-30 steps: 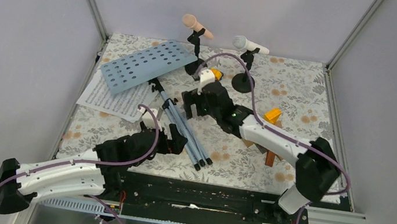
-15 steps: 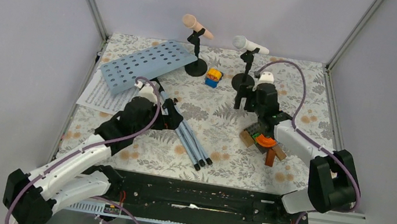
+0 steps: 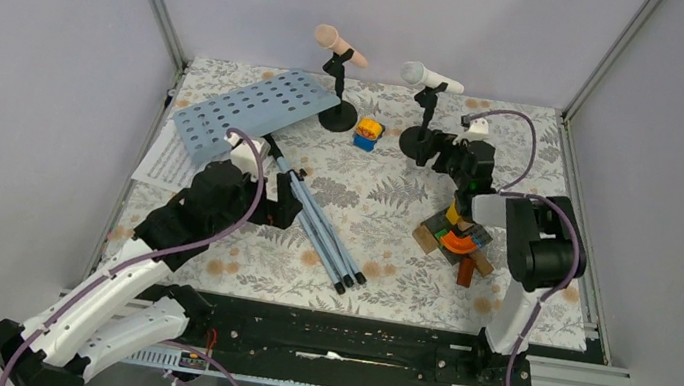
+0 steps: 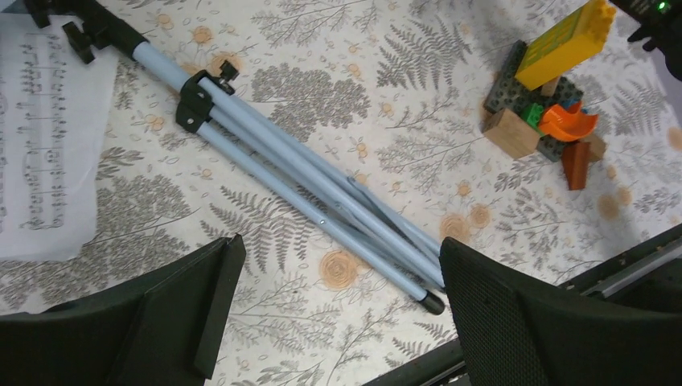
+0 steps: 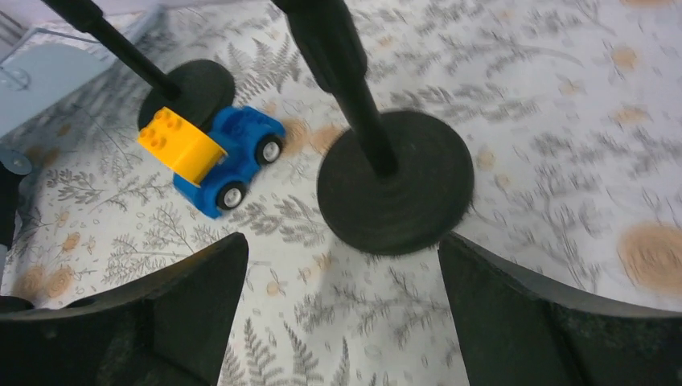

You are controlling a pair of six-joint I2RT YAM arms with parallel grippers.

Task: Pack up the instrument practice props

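Observation:
The light-blue perforated music rack (image 3: 250,112) lies flat at the back left, its folded tripod legs (image 3: 319,222) reaching toward the front. White sheet-music pages (image 3: 165,163) lie under its left end. The pink microphone (image 3: 338,46) and the white microphone (image 3: 430,76) sit on black round-based holders (image 3: 336,118) (image 3: 414,143). My left gripper (image 3: 287,208) hangs open over the tripod legs (image 4: 322,193), holding nothing, with the pages (image 4: 44,137) to its left. My right gripper (image 5: 342,241) stands open and empty just short of the white microphone's holder base (image 5: 394,189).
A blue and yellow toy car (image 3: 366,134) (image 5: 213,153) stands between the two holder bases. A pile of colourful and brown blocks (image 3: 457,242) (image 4: 555,104) lies at the right. Grey walls close in the flowered mat (image 3: 379,259) on three sides.
My right gripper swung from the table's middle to the right, then back toward the white microphone's holder base. My left gripper moved away from the front edge to the tripod legs.

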